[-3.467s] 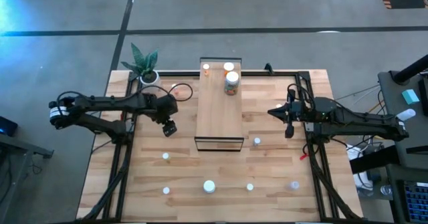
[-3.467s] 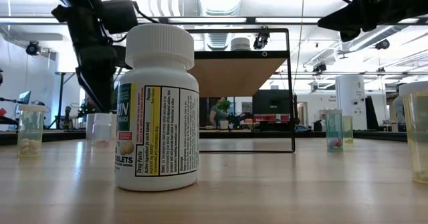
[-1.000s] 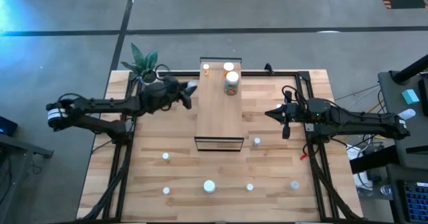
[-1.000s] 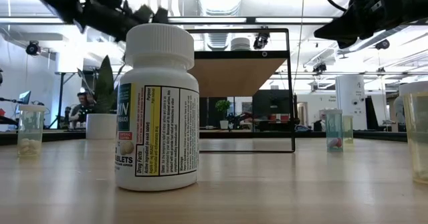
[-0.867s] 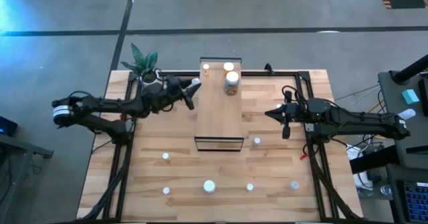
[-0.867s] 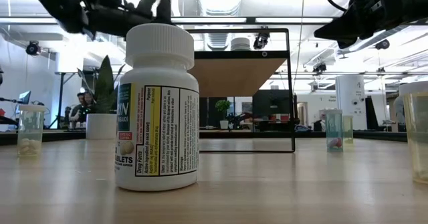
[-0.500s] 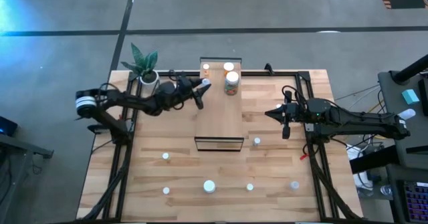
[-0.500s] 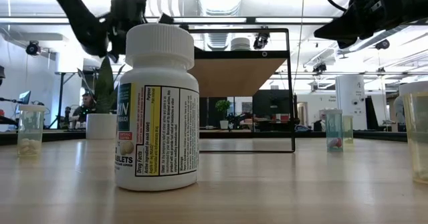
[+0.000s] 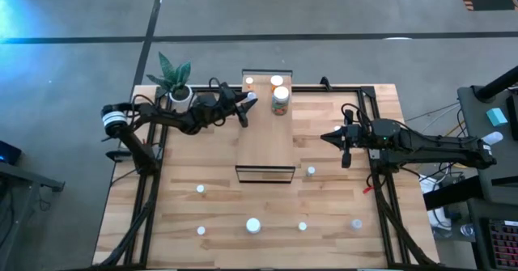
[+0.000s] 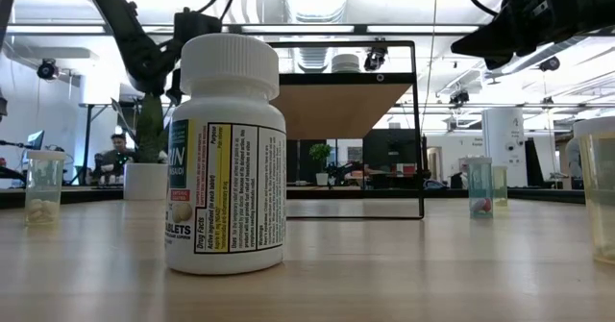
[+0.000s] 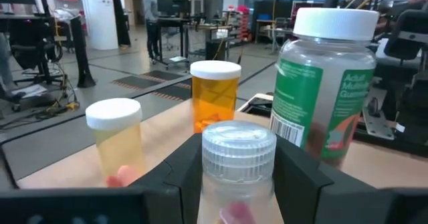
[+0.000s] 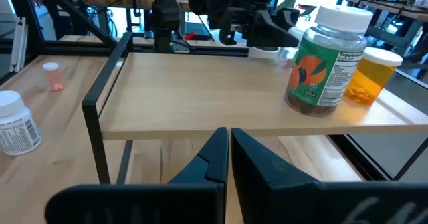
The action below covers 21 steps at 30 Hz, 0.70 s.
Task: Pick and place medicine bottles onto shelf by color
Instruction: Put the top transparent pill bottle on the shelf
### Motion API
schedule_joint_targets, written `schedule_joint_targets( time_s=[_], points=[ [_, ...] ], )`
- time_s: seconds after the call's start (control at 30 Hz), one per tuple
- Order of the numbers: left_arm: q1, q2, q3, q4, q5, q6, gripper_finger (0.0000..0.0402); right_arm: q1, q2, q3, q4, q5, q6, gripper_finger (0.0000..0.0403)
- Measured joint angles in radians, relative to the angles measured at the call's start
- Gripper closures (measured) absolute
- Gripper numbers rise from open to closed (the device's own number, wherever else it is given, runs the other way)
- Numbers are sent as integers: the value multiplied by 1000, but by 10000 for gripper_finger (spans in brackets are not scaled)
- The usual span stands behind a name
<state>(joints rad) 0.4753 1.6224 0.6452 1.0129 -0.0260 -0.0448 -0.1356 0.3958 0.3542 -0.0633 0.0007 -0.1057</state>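
Note:
My left gripper [image 9: 246, 103] reaches level over the far left part of the shelf [image 9: 265, 137] and is shut on a clear bottle with a ribbed clear cap [image 11: 239, 144]. Just beyond it on the shelf top stand a pale yellow bottle [image 11: 118, 141], an orange bottle [image 11: 215, 93] and a green-labelled jar [image 11: 326, 83]. My right gripper [image 12: 229, 147] is shut on nothing. It hangs above the table to the right of the shelf [image 12: 200, 100], pointing at it. My left gripper pinches the clear bottle's body just under the cap [image 11: 210, 198] between its two fingers [image 11: 186, 174]. The fingers come level from the table's left side. The bottle stands upright. Its bottom is hidden, so I cannot tell whether it touches the shelf top.
Several small bottles [image 9: 253, 225] stand scattered on the near half of the table; one [image 9: 311, 171] is by the shelf's near right corner. A big white labelled bottle [image 10: 226, 154] fills the low view. A potted plant [image 9: 174, 81] stands at the far left.
My left gripper has carried the clear bottle toward the table's right and far side, from left of the shelf to over its far left part. It has risen and rolled until the bottle stands upright. The grip has closed on it.

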Motion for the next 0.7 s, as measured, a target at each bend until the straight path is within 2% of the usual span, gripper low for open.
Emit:
schedule_joint_targets(
  time_s=[0.23, 0.53, 0.7],
  points=[
    [8, 23, 16, 3, 7, 0, 276, 0, 0, 0, 1, 0, 0, 394],
    [8, 25, 12, -38, 13, 10, 228, 0, 0, 0, 1, 0, 0, 394],
    [8, 16, 16, -75, 9, 34, 220, 0, 0, 0, 1, 0, 0, 394]
  ],
)
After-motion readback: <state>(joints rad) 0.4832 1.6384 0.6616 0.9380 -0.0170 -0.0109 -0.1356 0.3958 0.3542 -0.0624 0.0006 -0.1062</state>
